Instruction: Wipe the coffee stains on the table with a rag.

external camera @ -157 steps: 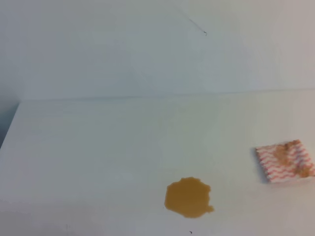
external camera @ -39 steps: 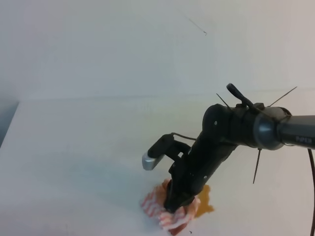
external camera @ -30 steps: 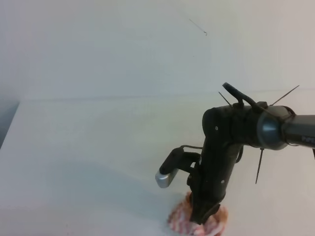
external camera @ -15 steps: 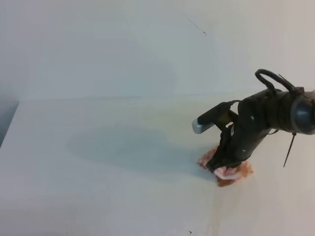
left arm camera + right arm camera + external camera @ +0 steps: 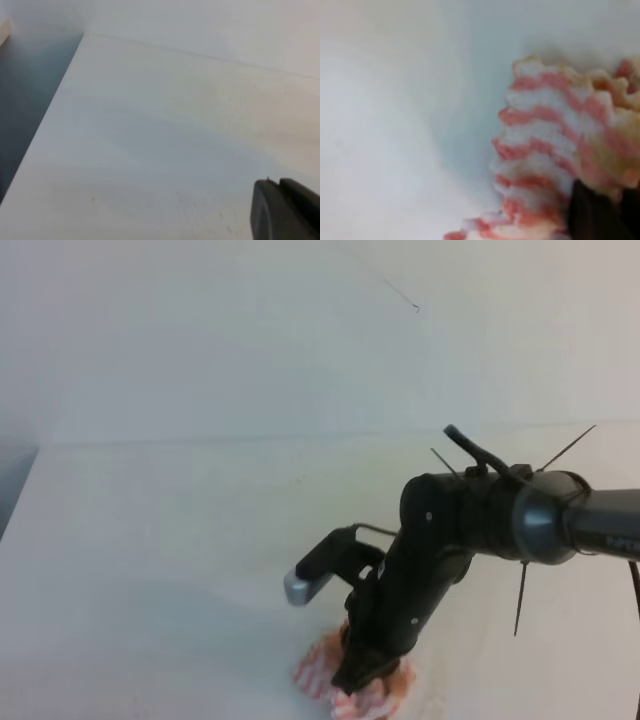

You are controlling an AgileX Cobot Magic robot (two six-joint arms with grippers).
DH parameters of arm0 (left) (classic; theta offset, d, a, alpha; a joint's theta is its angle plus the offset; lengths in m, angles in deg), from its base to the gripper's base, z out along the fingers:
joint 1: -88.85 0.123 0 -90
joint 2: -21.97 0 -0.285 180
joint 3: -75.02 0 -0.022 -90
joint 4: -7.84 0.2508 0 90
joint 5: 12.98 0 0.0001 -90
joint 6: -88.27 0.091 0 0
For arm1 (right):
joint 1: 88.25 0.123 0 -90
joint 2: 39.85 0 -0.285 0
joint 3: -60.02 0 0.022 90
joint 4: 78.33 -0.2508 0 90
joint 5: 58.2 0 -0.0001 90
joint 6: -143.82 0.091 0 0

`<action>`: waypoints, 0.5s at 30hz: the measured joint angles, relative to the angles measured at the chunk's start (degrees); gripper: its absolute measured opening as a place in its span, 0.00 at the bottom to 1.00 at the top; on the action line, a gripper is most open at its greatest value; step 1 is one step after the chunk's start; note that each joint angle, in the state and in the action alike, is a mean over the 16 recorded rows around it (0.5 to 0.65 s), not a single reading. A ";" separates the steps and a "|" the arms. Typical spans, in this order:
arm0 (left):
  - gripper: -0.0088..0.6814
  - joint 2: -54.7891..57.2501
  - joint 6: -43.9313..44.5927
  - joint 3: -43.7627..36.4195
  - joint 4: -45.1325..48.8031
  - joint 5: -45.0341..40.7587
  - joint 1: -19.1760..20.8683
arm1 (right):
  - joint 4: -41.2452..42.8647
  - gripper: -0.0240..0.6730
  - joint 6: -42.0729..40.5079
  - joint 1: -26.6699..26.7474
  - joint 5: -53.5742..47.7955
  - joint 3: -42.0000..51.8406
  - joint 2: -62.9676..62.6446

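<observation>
Striped rag [image 5: 352,688] apparently under right gripper [image 5: 352,678].

So the right arm comes in from the right edge of the frame and angles down toward the bottom middle, where its end effector [image 5: 358,681] is clamped tight on the rag [image 5: 322,677], pressing it onto the white bench [image 5: 150,540]. The rag's bunched up, pink-red stripes and orange-brown smudges showing around the tip. A small silver-tipped block sticks out to the left of the wrist. A pale wall fills the upper frame.
</observation>
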 joint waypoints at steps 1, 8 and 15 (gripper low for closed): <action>0.01 0.00 0.00 0.00 0.00 0.00 0.00 | -0.57 0.07 -0.50 0.85 -0.97 0.47 -0.27; 0.01 0.00 0.00 0.00 0.00 0.00 0.00 | 4.28 0.06 2.73 4.14 -4.22 6.31 -3.84; 0.01 0.00 0.00 0.00 0.00 0.00 0.00 | 20.64 0.06 13.70 1.37 2.72 11.98 -7.35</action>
